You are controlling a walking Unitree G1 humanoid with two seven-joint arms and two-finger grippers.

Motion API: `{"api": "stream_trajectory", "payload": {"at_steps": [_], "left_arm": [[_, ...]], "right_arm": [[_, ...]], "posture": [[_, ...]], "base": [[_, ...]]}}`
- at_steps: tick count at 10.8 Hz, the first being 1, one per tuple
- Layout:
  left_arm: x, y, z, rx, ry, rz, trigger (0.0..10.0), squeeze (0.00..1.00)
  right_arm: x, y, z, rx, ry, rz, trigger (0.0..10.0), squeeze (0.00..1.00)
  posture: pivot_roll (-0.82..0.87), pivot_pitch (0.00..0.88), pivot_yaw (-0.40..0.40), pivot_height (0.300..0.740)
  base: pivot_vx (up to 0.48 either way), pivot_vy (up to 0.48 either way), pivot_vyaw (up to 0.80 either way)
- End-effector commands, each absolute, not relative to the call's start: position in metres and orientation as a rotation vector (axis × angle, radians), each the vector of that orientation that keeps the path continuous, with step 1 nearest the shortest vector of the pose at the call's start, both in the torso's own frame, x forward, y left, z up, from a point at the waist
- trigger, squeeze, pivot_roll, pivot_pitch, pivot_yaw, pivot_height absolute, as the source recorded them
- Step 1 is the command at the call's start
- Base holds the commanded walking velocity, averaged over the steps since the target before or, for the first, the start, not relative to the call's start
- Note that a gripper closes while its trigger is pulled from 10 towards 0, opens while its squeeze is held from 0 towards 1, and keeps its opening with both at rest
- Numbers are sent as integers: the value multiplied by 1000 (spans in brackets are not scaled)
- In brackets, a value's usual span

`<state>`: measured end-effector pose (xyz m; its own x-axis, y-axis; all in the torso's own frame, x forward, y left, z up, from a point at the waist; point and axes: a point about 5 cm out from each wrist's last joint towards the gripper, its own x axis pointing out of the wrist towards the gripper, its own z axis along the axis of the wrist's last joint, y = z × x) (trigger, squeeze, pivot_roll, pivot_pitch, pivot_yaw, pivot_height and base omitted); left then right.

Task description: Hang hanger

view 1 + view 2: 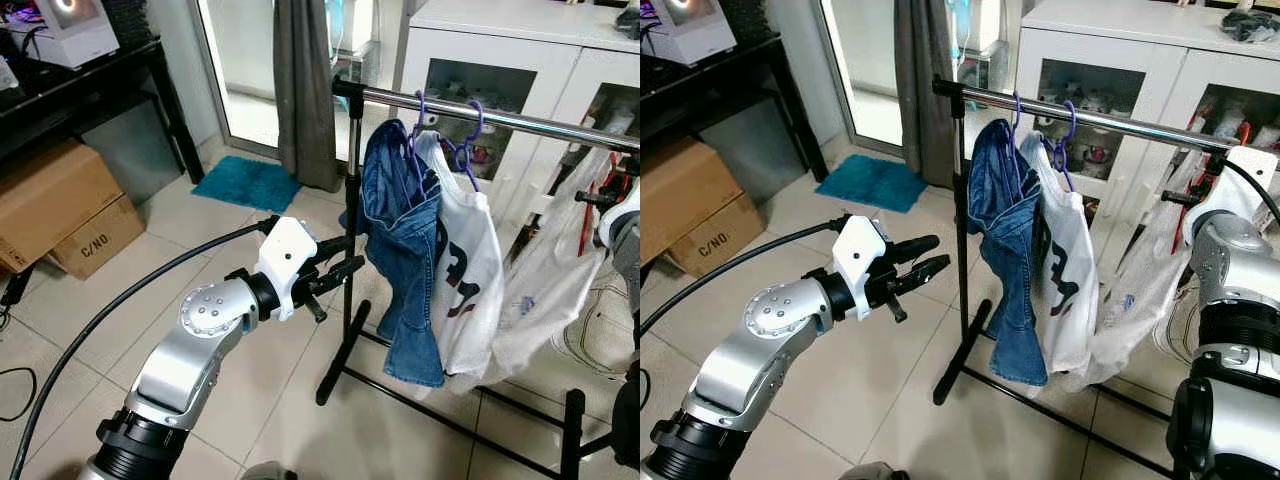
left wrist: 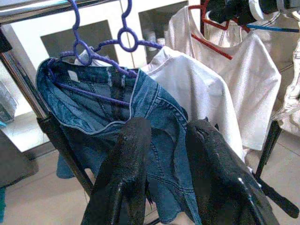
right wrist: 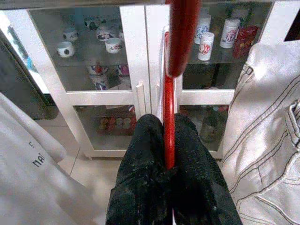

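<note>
A steel rail of a black clothes rack carries a pair of blue denim jeans and a white T-shirt, each on a purple hanger. Further right a white garment hangs from a red hanger. My right gripper is shut on that red hanger's stem, up by the rail at the right. My left gripper is held out at mid height, just left of the rack's post. It points at the denim jeans; its fingers are open with nothing between them.
The rack's black foot crosses the tiled floor ahead. A white glass-door cabinet stands behind the rail. Cardboard boxes and a black table are at the left. A teal mat and a grey curtain lie beyond.
</note>
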<state>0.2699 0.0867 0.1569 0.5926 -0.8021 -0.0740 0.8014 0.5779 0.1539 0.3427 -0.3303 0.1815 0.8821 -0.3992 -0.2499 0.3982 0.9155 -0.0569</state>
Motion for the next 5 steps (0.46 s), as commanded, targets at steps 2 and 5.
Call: {"api": "stream_trajectory", "payload": {"at_steps": [2,5], "left_arm": [[273,88,159,192,-7,-927,10000,0],[274,88,159,192,-7,-935,10000,0]], "right_arm": [[350,-326,189,-1,240,-416,0,0],[355,-328,174,-6,321,-434,0,0]], "posture": [[125,0,57,740],[129,0,63,740]], "base": [[0,0,0],[0,0,0]]}}
